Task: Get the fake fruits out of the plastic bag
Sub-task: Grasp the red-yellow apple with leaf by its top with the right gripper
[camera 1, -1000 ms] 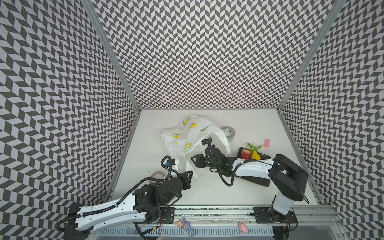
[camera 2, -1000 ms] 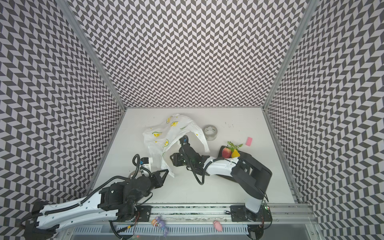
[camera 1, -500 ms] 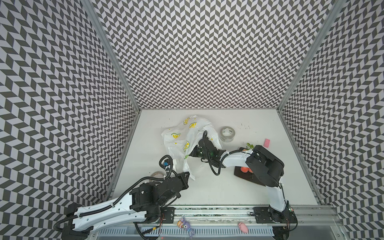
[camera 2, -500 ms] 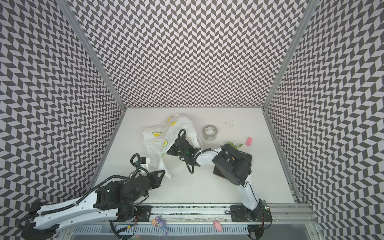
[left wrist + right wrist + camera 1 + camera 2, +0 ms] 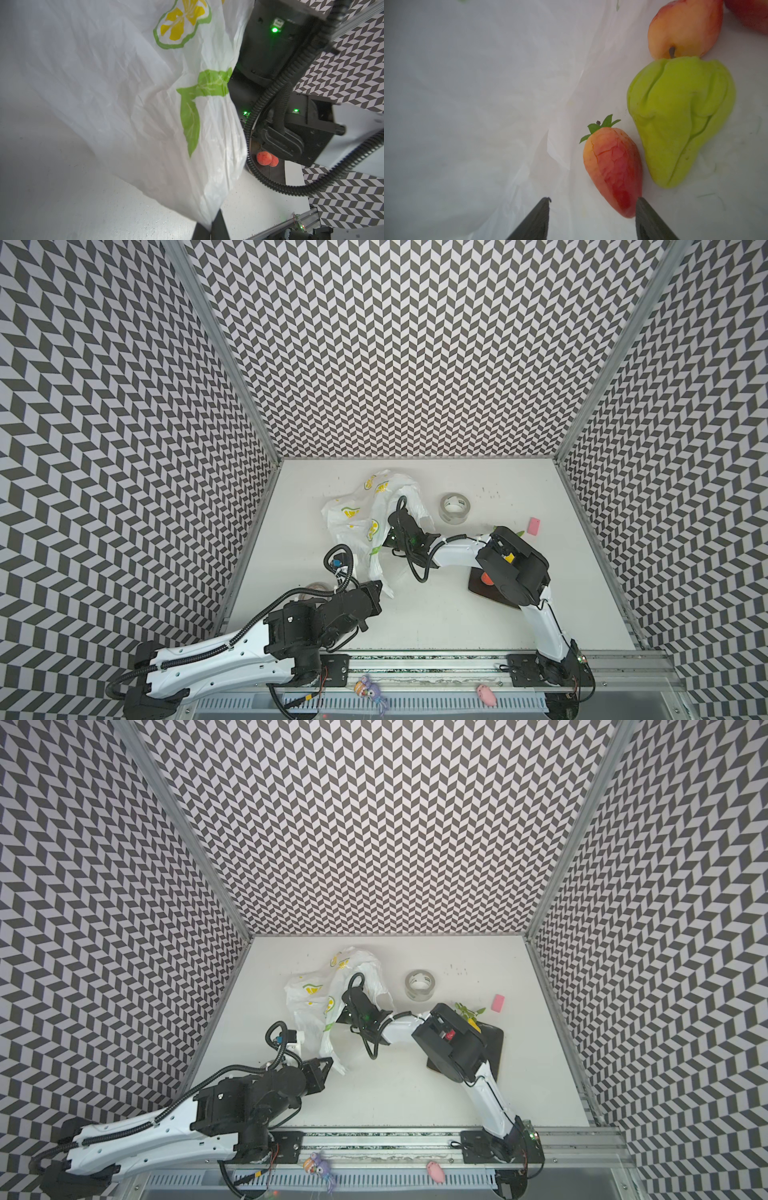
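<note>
Two grippers work the plastic bag [image 5: 357, 510]: the left gripper [image 5: 211, 225] is pinched together on a gathered end of it, just as a second ago, while the right gripper [image 5: 592, 200], which hung outside the bag's mouth then, has pushed inside. Its jaws stand apart, one finger just beside the tip of a strawberry [image 5: 612, 166] that lies on the film next to a green ribbed fruit [image 5: 681, 116] and a peach-red apple-like fruit [image 5: 685, 27]. The right arm [image 5: 511, 568] has swung its elbow over the dark tray [image 5: 494, 1044], where two red fruits [image 5: 264, 158] lie.
</note>
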Robot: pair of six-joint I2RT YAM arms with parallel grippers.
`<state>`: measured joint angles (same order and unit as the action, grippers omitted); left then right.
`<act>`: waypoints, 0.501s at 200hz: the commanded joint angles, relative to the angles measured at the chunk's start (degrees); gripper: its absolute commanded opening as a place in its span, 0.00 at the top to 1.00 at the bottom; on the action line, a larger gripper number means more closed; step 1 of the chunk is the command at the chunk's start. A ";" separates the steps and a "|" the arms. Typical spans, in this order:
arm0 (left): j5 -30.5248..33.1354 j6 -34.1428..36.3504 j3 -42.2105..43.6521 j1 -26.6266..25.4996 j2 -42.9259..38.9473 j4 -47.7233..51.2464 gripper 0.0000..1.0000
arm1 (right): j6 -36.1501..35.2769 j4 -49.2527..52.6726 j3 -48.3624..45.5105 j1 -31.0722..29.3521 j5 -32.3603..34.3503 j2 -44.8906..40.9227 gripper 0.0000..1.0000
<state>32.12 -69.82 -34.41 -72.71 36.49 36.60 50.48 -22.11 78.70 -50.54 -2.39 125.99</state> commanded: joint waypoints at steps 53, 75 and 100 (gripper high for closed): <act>1.72 4.69 -4.03 0.11 3.92 -4.78 1.00 | -0.20 1.55 7.57 0.28 -0.72 6.64 0.33; 1.70 5.13 -4.34 0.11 3.97 -5.38 1.00 | -0.38 3.21 9.90 0.28 -0.51 8.41 0.32; 1.72 5.64 -4.87 0.11 4.31 -5.66 1.00 | -0.16 5.32 12.89 0.18 -0.08 10.77 0.31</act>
<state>32.16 -65.49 -37.32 -72.71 40.64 32.38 50.13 -17.93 88.75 -50.43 -2.83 134.32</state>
